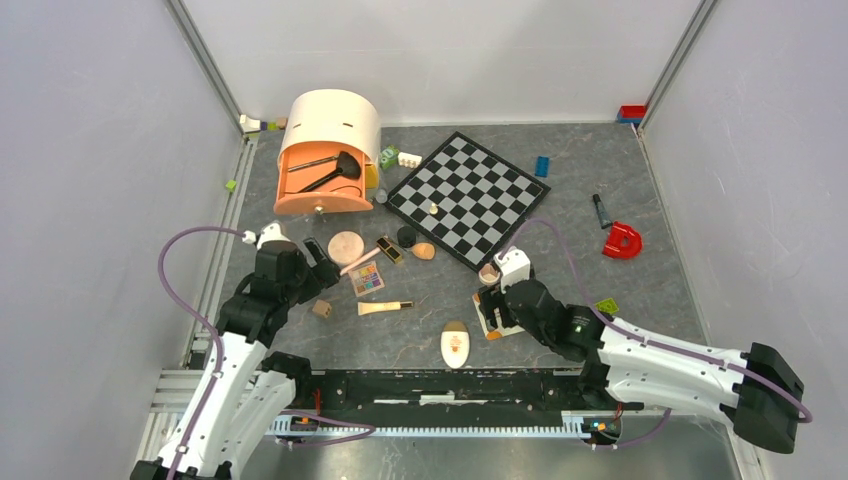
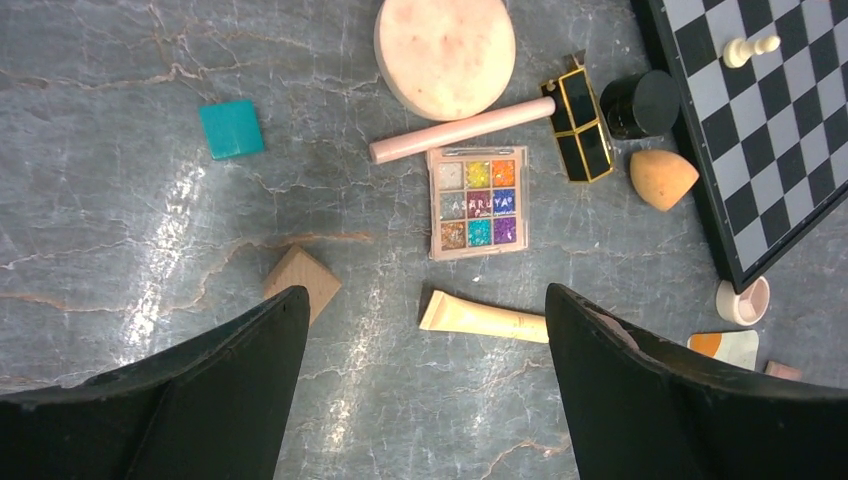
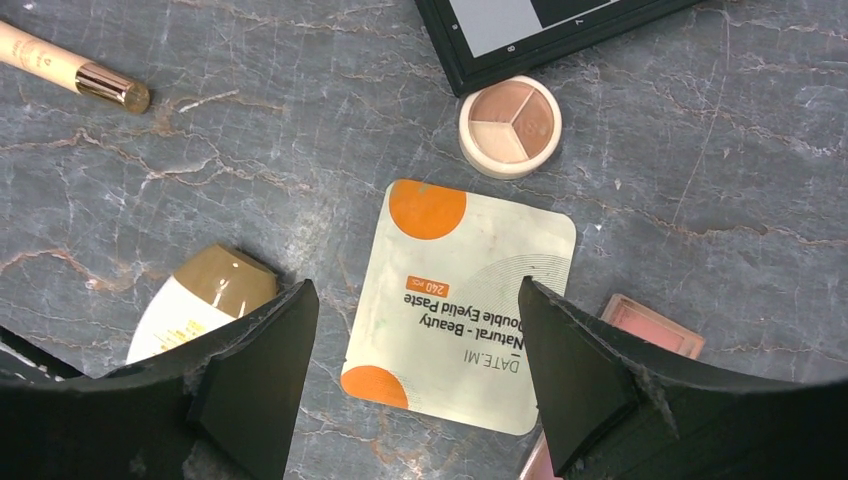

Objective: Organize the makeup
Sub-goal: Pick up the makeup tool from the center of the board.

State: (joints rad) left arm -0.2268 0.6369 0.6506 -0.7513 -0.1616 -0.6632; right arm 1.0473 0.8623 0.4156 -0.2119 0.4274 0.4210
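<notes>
Cream oval bottle (image 1: 456, 345) nearest tabletop front edge. Right gripper (image 3: 415, 285) jaws wide, over white-orange sachet (image 3: 455, 310); round blush trio (image 3: 510, 125) beyond, just beside chessboard (image 1: 470, 198). Left gripper (image 2: 425, 292) jaws wide, over cream tube (image 2: 483, 318); wooden block (image 2: 302, 280) beside, eyeshadow palette (image 2: 478, 202) beyond. Orange organizer (image 1: 325, 150) far-left, brush (image 1: 330, 172) inside.

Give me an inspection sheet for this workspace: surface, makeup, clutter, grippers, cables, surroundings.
Surface: grey marbled table, no spills seen.
Makeup: palette, compact, tube, sponge and sachet scattered loose; brushes in the organizer.
Clutter: chessboard, red horseshoe piece, blue brick, wooden cube.
Grippers: left gripper open above the tube; right gripper open above the sachet.
Cables: purple cable looped at each arm.
Surroundings: white walls on three sides.
</notes>
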